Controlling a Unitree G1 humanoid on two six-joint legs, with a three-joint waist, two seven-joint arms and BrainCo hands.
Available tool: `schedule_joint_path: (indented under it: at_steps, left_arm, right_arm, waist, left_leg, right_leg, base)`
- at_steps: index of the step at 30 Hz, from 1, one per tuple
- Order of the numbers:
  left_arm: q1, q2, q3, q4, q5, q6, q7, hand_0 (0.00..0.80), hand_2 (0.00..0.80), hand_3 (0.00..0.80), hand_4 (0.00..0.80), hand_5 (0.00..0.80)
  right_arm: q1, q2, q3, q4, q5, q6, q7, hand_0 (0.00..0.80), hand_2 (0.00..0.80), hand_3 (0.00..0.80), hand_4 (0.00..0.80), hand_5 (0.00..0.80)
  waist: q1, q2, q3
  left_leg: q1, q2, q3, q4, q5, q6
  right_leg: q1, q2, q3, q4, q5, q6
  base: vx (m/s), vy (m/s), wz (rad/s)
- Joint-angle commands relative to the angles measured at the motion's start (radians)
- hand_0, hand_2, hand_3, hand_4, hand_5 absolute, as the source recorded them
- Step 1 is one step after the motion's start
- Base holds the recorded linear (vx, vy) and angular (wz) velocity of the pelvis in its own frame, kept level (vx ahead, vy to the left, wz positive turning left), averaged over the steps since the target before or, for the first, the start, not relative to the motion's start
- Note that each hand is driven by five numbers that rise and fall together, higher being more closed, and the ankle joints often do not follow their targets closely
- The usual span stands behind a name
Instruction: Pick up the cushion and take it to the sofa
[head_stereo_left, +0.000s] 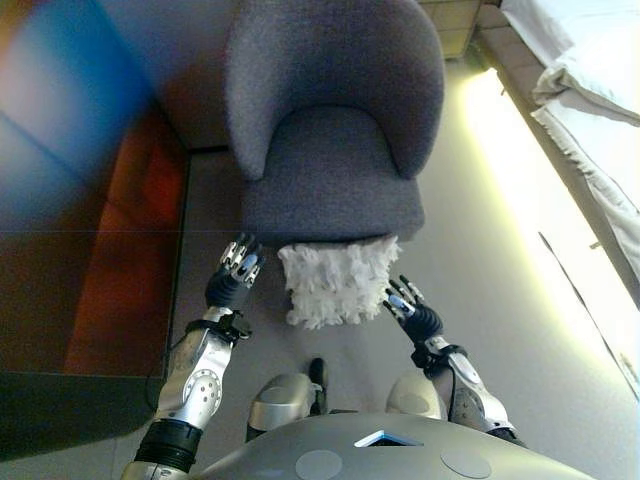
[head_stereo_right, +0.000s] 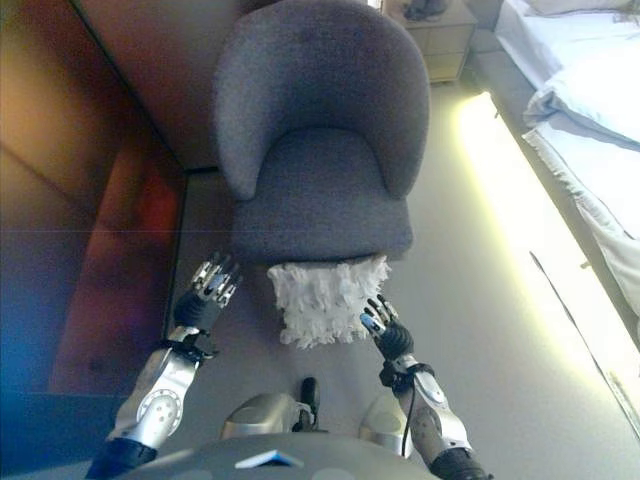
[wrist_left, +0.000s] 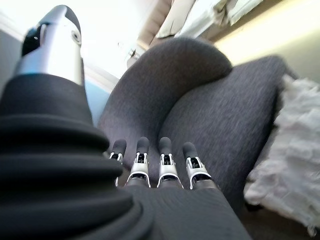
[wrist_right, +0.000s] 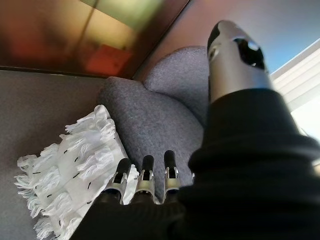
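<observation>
Grey armchair (head_stereo_left: 335, 130) directly ahead, seat front blocking forward travel above the floor. White fringed cushion (head_stereo_left: 335, 282) propped against that seat front, between left hand (head_stereo_left: 235, 275) and right hand (head_stereo_left: 410, 310), fingers straight on both. Open carpet (head_stereo_left: 480, 270) either side of the cushion. Dark wood panel (head_stereo_left: 110, 260) bounding the left; bed (head_stereo_left: 590, 110) bounding the far right

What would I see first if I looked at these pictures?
First you'd see the big grey armchair in the middle, with a fluffy white cushion on the floor leaning against its front edge. The robot's left hand and right hand hang on either side of the cushion, fingers straight, holding nothing. A white bed lies off to the right.
</observation>
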Motion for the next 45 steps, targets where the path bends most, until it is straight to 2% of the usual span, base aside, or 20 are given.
schedule_joint_path:
  at_steps: [1,3,5,6,9,11,12,14,17,19,20,21,22,23,25,27,29,34,40,45]
  left_arm:
    - [0.032,0.031,0.040,-0.076,0.030,-0.064,0.000,0.000,0.000,0.000,0.000,0.000]
    - [0.040,0.037,0.041,-0.069,0.018,-0.089,-0.002,0.000,0.000,0.000,0.000,0.000]
    - [0.045,0.039,0.039,-0.065,0.015,-0.095,-0.010,0.000,0.000,0.000,0.000,0.000]
    - [0.057,0.041,0.035,-0.062,0.019,-0.099,-0.025,0.000,0.000,0.000,0.000,0.000]
    - [0.086,0.031,0.035,-0.059,0.018,-0.092,-0.046,0.000,0.000,0.000,0.000,0.000]
    - [0.101,0.020,0.032,-0.054,0.031,-0.086,-0.054,0.000,0.000,0.000,0.000,0.000]
    - [0.106,0.014,0.025,-0.054,0.036,-0.080,-0.049,0.000,0.000,0.000,0.000,0.000]
    - [0.110,0.009,0.024,-0.053,0.026,-0.074,-0.049,0.000,0.000,0.000,0.000,0.000]
    - [0.110,-0.001,0.020,-0.068,0.016,-0.063,-0.052,0.000,0.000,0.000,0.000,0.000]
    - [0.104,-0.010,0.012,-0.069,0.010,-0.062,-0.046,0.000,0.000,0.000,0.000,0.000]
    - [0.096,-0.017,0.001,-0.072,0.007,-0.063,-0.036,0.000,0.000,0.000,0.000,0.000]
    - [0.092,-0.020,-0.007,-0.076,0.009,-0.064,-0.027,0.000,0.000,0.000,0.000,0.000]
    - [0.088,-0.023,-0.015,-0.080,0.007,-0.059,-0.015,0.000,0.000,0.000,0.000,0.000]
    - [0.086,-0.024,-0.018,-0.082,0.005,-0.053,-0.008,0.000,0.000,0.000,0.000,0.000]
    - [0.083,-0.024,-0.023,-0.082,0.012,-0.052,-0.005,0.000,0.000,0.000,0.000,0.000]
    - [0.087,-0.021,-0.014,-0.077,0.012,-0.058,-0.010,0.000,0.000,0.000,0.000,0.000]
    - [0.084,-0.015,0.005,-0.081,-0.003,-0.043,-0.022,0.000,0.000,0.000,0.000,0.000]
    - [0.058,-0.007,0.016,-0.066,0.010,-0.006,-0.073,0.000,0.000,0.000,0.000,0.000]
    - [0.048,0.013,-0.010,-0.075,0.010,-0.003,-0.072,0.000,0.000,0.000,0.000,0.000]
    - [0.046,0.026,-0.014,-0.062,0.063,-0.033,-0.035,0.000,0.000,0.000,0.000,0.000]
  right_arm:
    - [0.001,-0.011,-0.021,-0.027,0.009,-0.029,0.023,0.000,0.000,0.000,0.000,0.000]
    - [-0.003,-0.017,-0.024,-0.023,0.032,-0.032,0.039,0.000,0.000,0.000,0.000,0.000]
    - [-0.009,-0.020,-0.026,-0.015,0.042,-0.034,0.042,0.000,0.000,0.000,0.000,0.000]
    - [-0.021,-0.019,-0.036,0.000,0.049,-0.026,0.048,0.000,0.000,0.000,0.000,0.000]
    - [-0.041,-0.014,-0.048,0.026,0.046,-0.011,0.062,0.000,0.000,0.000,0.000,0.000]
    - [-0.046,-0.014,-0.053,0.030,0.048,0.001,0.055,0.000,0.000,0.000,0.000,0.000]
    - [-0.045,-0.016,-0.051,0.027,0.052,0.007,0.037,0.000,0.000,0.000,0.000,0.000]
    - [-0.044,-0.019,-0.048,0.020,0.041,0.016,0.020,0.000,0.000,0.000,0.000,0.000]
    - [-0.034,-0.037,-0.042,-0.006,0.048,0.022,0.024,0.000,0.000,0.000,0.000,0.000]
    - [-0.032,-0.046,-0.043,-0.004,0.033,0.025,0.030,0.000,0.000,0.000,0.000,0.000]
    - [-0.033,-0.061,-0.043,-0.001,0.028,0.020,0.038,0.000,0.000,0.000,0.000,0.000]
    - [-0.035,-0.069,-0.043,0.001,0.023,0.015,0.041,0.000,0.000,0.000,0.000,0.000]
    - [-0.039,-0.080,-0.045,0.006,0.019,0.007,0.046,0.000,0.000,0.000,0.000,0.000]
    - [-0.045,-0.087,-0.047,0.006,0.024,0.003,0.047,0.000,0.000,0.000,0.000,0.000]
    - [-0.059,-0.096,-0.042,0.001,0.061,-0.008,0.055,0.000,0.000,0.000,0.000,0.000]
    - [-0.076,-0.093,-0.028,-0.006,0.075,-0.015,0.051,0.000,0.000,0.000,0.000,0.000]
    - [-0.085,-0.087,-0.015,-0.020,0.087,-0.023,0.039,0.000,0.000,0.000,0.000,0.000]
    - [-0.042,-0.050,-0.031,-0.045,0.077,-0.034,0.027,0.000,0.000,0.000,0.000,0.000]
    - [-0.027,-0.030,-0.032,-0.067,0.058,-0.064,0.005,0.000,0.000,0.000,0.000,0.000]
    - [-0.043,-0.023,-0.046,-0.062,0.024,-0.080,0.013,0.000,0.000,0.000,0.000,0.000]
  waist:
    - [-0.033,-0.054,0.018]
    - [-0.052,-0.087,0.029]
    - [-0.062,-0.096,0.036]
    - [-0.065,-0.112,0.033]
    - [-0.058,-0.129,0.013]
    - [-0.061,-0.132,-0.009]
    - [-0.068,-0.132,-0.026]
    - [-0.075,-0.125,-0.036]
    - [-0.087,-0.113,-0.055]
    - [-0.095,-0.107,-0.068]
    - [-0.094,-0.110,-0.068]
    - [-0.092,-0.116,-0.067]
    - [-0.088,-0.122,-0.064]
    - [-0.085,-0.126,-0.060]
    - [-0.069,-0.121,-0.040]
    - [-0.050,-0.110,-0.028]
    - [-0.035,-0.090,-0.023]
    - [-0.072,-0.072,-0.034]
    - [-0.088,-0.061,-0.024]
    - [-0.071,-0.061,-0.018]
  left_leg:
    - [-0.057,0.019,-0.003,0.108,-0.097,-0.053]
    - [-0.031,0.001,-0.012,0.121,-0.149,-0.054]
    - [-0.008,-0.003,-0.020,0.136,-0.186,-0.054]
    - [0.017,-0.009,-0.032,0.149,-0.223,-0.049]
    - [0.067,-0.005,-0.030,0.164,-0.268,-0.049]
    - [0.088,0.002,-0.045,0.174,-0.281,-0.053]
    - [0.099,0.011,-0.055,0.184,-0.272,-0.060]
    - [0.108,0.029,-0.054,0.200,-0.257,-0.072]
    - [0.105,0.077,-0.047,0.288,-0.155,-0.114]
    - [0.090,0.098,-0.049,0.395,-0.067,-0.148]
    - [0.036,0.097,-0.062,0.531,-0.006,-0.165]
    - [-0.010,0.092,-0.063,0.611,0.013,-0.168]
    - [-0.069,0.105,-0.050,0.690,0.033,-0.172]
    - [-0.110,0.133,-0.037,0.712,0.033,-0.170]
    - [-0.156,0.184,-0.030,0.626,0.025,-0.163]
    - [-0.152,0.188,-0.052,0.431,0.024,-0.153]
    - [-0.133,0.190,-0.081,0.220,0.031,-0.160]
    - [-0.049,0.170,-0.007,0.128,-0.072,-0.144]
    - [-0.039,0.141,0.015,0.155,-0.119,-0.122]
    - [-0.029,0.133,0.051,0.166,-0.144,-0.110]
  right_leg:
    - [0.028,0.058,-0.009,-0.430,0.254,0.032]
    - [-0.014,0.086,0.011,-0.587,0.299,0.070]
    - [-0.018,0.099,0.010,-0.655,0.329,0.088]
    - [-0.028,0.100,0.008,-0.692,0.355,0.103]
    - [-0.015,0.093,-0.039,-0.689,0.367,0.107]
    - [0.001,0.103,-0.018,-0.686,0.350,0.099]
    - [0.004,0.120,0.001,-0.681,0.342,0.094]
    - [0.003,0.132,-0.001,-0.655,0.321,0.085]
    - [0.014,0.158,-0.011,-0.616,0.256,0.050]
    - [0.031,0.178,-0.013,-0.610,0.229,0.017]
    - [0.054,0.184,-0.015,-0.610,0.212,-0.010]
    - [0.072,0.185,-0.015,-0.611,0.201,-0.024]
    - [0.097,0.188,-0.018,-0.610,0.184,-0.042]
    - [0.114,0.189,-0.021,-0.610,0.175,-0.050]
    - [0.152,0.197,-0.011,-0.607,0.150,-0.052]
    - [0.166,0.202,0.017,-0.607,0.137,-0.034]
    - [0.169,0.209,0.048,-0.601,0.122,-0.013]
    - [0.157,0.153,0.042,-0.571,0.124,0.029]
    - [0.166,0.099,0.039,-0.587,0.145,0.064]
    - [0.175,0.050,-0.007,-0.599,0.180,0.075]
  base:
    - [0.333,-0.167,-0.10]
    - [0.354,-0.150,-0.03]
    - [0.356,-0.093,0.17]
    - [0.436,-0.091,0.36]
    - [0.492,-0.097,0.40]
    - [0.448,-0.123,0.47]
    - [0.392,-0.130,0.52]
    - [0.321,-0.124,0.53]
    - [0.299,-0.174,0.25]
    - [0.262,-0.182,0.06]
    - [0.244,-0.172,0.07]
    - [0.272,-0.184,0.10]
    - [0.231,-0.147,0.07]
    - [0.215,-0.118,0.05]
    - [0.195,-0.026,-0.01]
    - [0.187,0.090,-0.06]
    - [0.156,0.149,-0.24]
    - [0.079,0.152,-0.35]
    - [0.041,0.130,-0.01]
    - [0.012,0.084,-0.16]
